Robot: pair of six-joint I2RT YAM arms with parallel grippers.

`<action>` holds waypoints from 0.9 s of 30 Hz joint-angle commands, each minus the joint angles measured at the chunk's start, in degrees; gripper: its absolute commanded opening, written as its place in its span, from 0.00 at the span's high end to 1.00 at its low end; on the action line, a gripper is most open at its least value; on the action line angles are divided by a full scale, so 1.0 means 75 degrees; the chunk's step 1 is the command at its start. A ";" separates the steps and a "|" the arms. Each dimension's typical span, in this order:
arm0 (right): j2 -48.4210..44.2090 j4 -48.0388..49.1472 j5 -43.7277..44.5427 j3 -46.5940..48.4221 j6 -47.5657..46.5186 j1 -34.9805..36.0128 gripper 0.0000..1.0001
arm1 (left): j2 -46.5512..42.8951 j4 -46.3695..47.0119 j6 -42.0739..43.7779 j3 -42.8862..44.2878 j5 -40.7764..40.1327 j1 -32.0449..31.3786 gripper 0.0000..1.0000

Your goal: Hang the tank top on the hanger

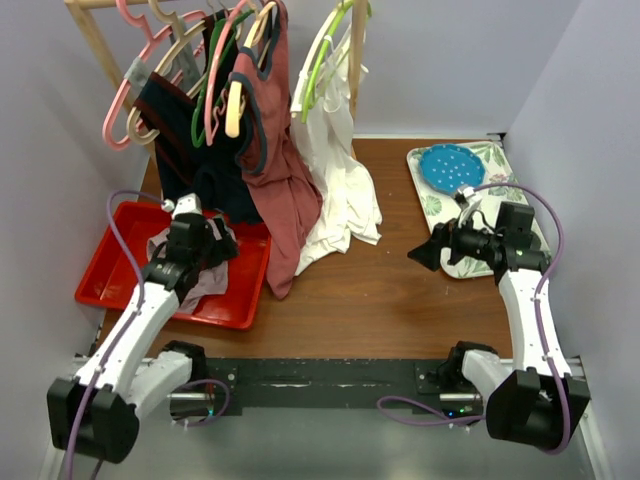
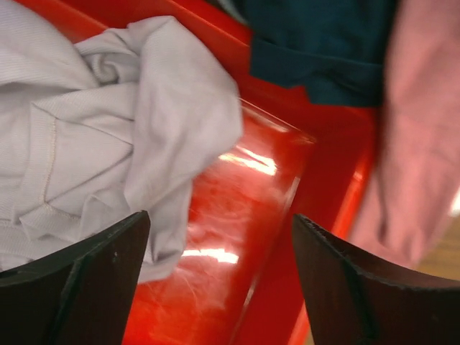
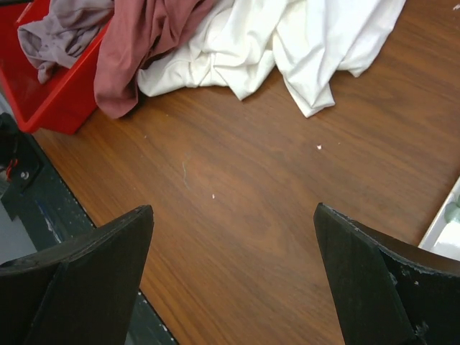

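The pale mauve tank top [image 1: 168, 244] lies crumpled in the red tray [image 1: 110, 262] at the left. In the left wrist view the tank top [image 2: 93, 144] fills the upper left, with its edge beside my left finger. My left gripper [image 1: 222, 243] hovers open over the tray floor [image 2: 244, 215] and holds nothing. The salmon-pink hanger [image 1: 118, 100] hangs empty on the wooden rack at the back left. My right gripper [image 1: 418, 255] is open and empty above the bare table [image 3: 237, 144]; the tank top also shows in the right wrist view [image 3: 57, 29].
A rust-red tank top [image 1: 282, 180], a dark garment [image 1: 205, 150] and a white garment [image 1: 340, 190] hang from the rack down to the table. A lime-green hanger [image 1: 322, 55] and a tan wooden hanger [image 1: 236, 108] hang there too. A floral tray [image 1: 428, 205] with a blue plate [image 1: 450, 167] sits at the back right.
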 commanded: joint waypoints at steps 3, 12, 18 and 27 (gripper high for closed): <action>-0.0105 0.0488 -0.0514 0.0289 -0.0459 -0.0006 0.01 | 0.1349 0.1397 -0.0177 0.0052 -0.1167 -0.0030 0.21; -0.0128 -0.0087 -0.0631 0.0500 -0.0916 -0.0006 0.01 | 0.2842 0.1598 0.0034 0.0040 -0.1509 -0.0030 0.72; -0.0233 -0.0227 -0.0737 0.0512 -0.1010 -0.0018 0.01 | 0.0174 0.0685 -0.0024 0.0403 -0.0959 -0.0042 1.00; -0.0409 -0.0309 -0.0772 0.0547 -0.1197 -0.0018 0.01 | -0.1601 0.0470 0.0784 0.3800 0.3608 -0.0065 1.00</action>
